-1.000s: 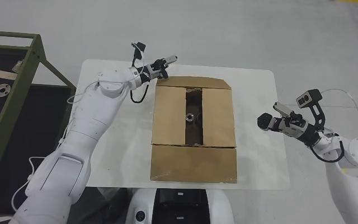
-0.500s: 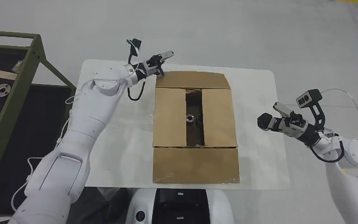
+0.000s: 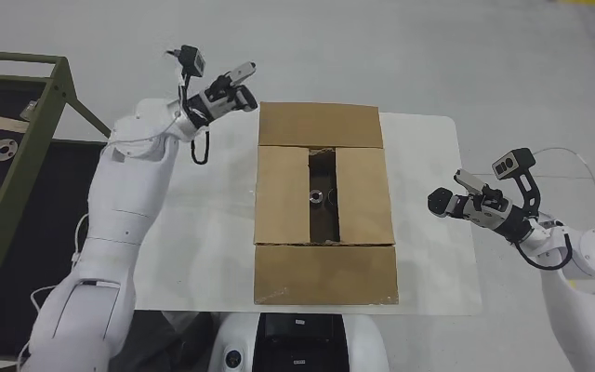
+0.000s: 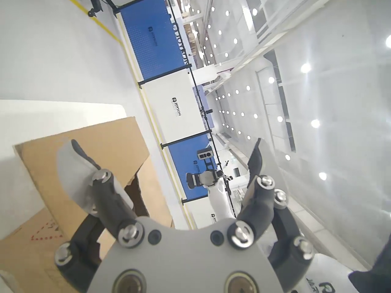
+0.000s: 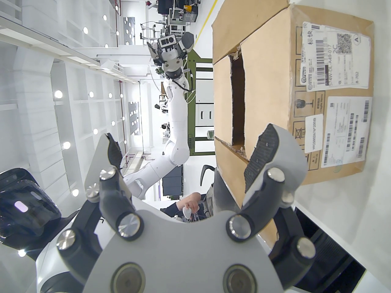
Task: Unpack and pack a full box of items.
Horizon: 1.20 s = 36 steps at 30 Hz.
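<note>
The cardboard box (image 3: 281,195) lay just beside the left gripper (image 3: 244,82), whose fingers were wide and empty. It had lifted off the far flap (image 3: 319,124).

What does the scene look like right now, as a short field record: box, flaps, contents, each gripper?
box: cardboard box in the middle of the white table
flaps: far and near flaps folded out flat; two side flaps lie inward with a gap between them
contents: small round dark item shows through the gap; the rest is hidden
left gripper: open, empty, off the box's far left corner, not touching it
right gripper: open, empty, at the table's right edge, apart from the box
</note>
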Each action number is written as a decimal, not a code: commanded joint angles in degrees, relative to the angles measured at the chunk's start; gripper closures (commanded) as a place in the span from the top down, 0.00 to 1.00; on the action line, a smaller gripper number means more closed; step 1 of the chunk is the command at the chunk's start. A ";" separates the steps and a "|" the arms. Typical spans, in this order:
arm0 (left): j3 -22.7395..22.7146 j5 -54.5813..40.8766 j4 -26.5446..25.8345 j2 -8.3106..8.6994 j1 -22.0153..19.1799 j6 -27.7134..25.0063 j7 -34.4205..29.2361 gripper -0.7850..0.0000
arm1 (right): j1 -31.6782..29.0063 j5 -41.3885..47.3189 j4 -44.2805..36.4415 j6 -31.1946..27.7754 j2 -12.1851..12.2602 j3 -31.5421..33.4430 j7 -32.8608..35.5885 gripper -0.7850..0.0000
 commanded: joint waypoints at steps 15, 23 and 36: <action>-15.68 -4.46 -6.99 4.26 12.05 1.62 -17.73 1.00 | 0.00 0.00 0.00 0.00 0.00 0.00 0.00 1.00; -20.78 -3.34 -6.12 5.86 13.03 1.29 -21.65 1.00 | 0.00 0.00 0.00 0.00 0.00 0.00 0.00 1.00; -22.09 -5.83 -5.50 6.82 11.85 4.38 -24.39 1.00 | 0.00 0.00 0.00 0.00 0.00 0.00 0.00 1.00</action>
